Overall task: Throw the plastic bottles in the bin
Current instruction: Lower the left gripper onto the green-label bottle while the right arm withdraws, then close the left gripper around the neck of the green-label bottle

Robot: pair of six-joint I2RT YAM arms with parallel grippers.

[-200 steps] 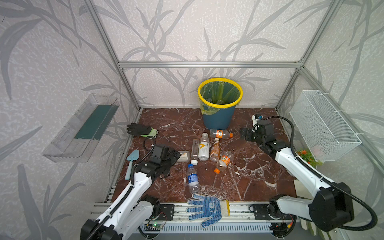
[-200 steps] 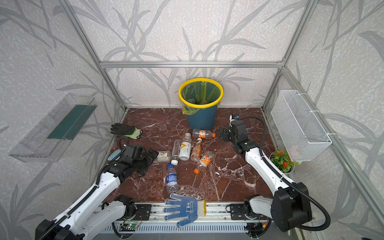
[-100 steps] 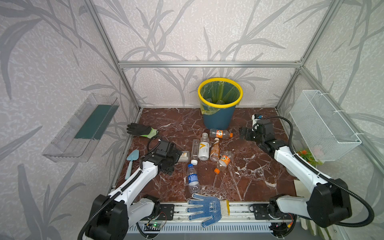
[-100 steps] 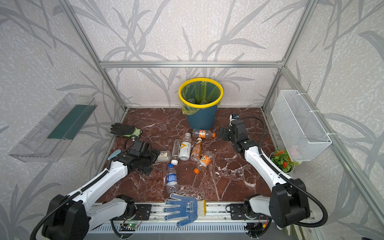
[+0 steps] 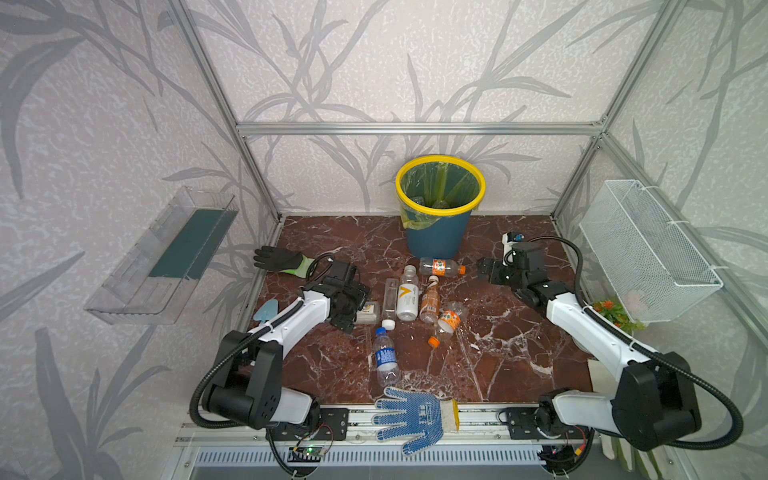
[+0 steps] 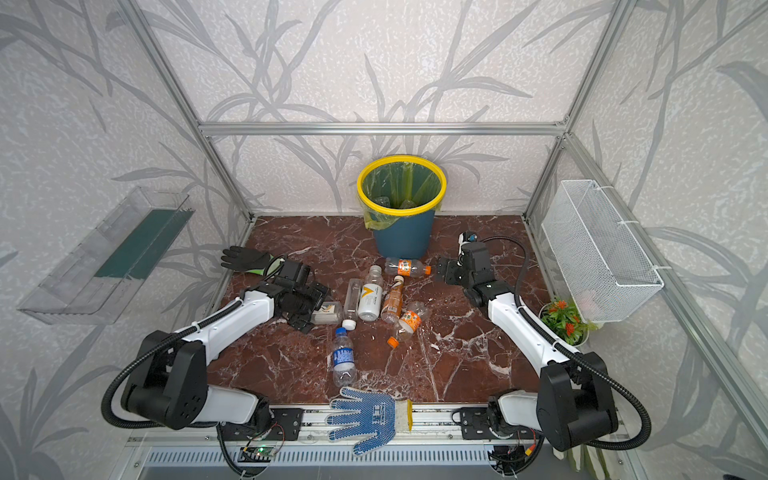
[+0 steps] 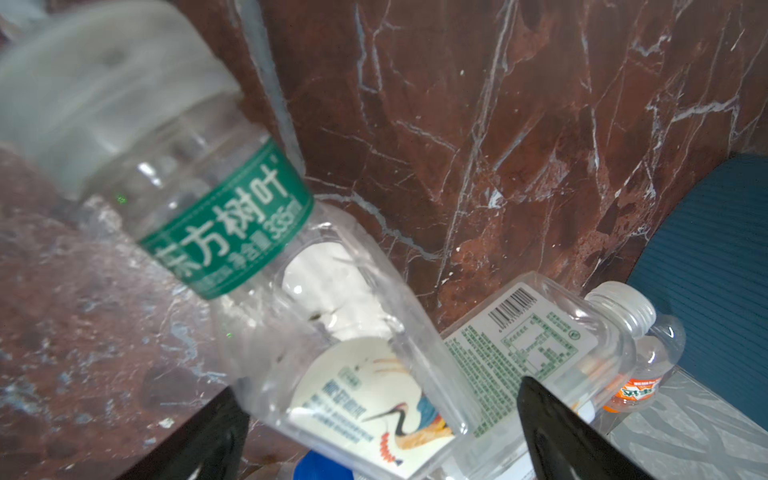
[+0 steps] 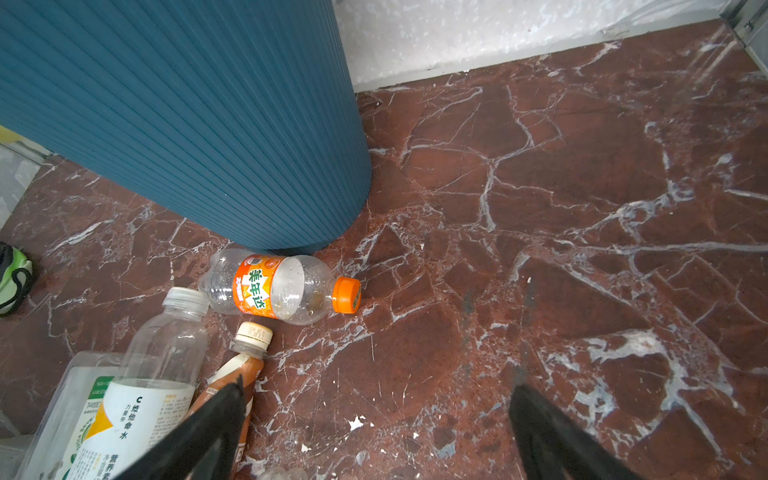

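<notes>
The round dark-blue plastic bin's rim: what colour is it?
Bright yellow; the bin's rim shows best in a top view.

Blue bin [image 5: 436, 239] with yellow rim upright at worktop [image 5: 498, 353] rear, plastic bottles [image 5: 407, 299] lying clustered before it, blue-labelled bottle [image 5: 385, 357] apart nearer front, left gripper [image 5: 356, 309] low beside cluster, right gripper [image 5: 485, 269] near orange-capped bottle [image 5: 440, 267], both jaws spread

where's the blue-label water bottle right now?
In both top views the blue-label bottle lies on its side near the front edge, slightly left of centre, between the other bottles and the blue dotted glove.
</notes>
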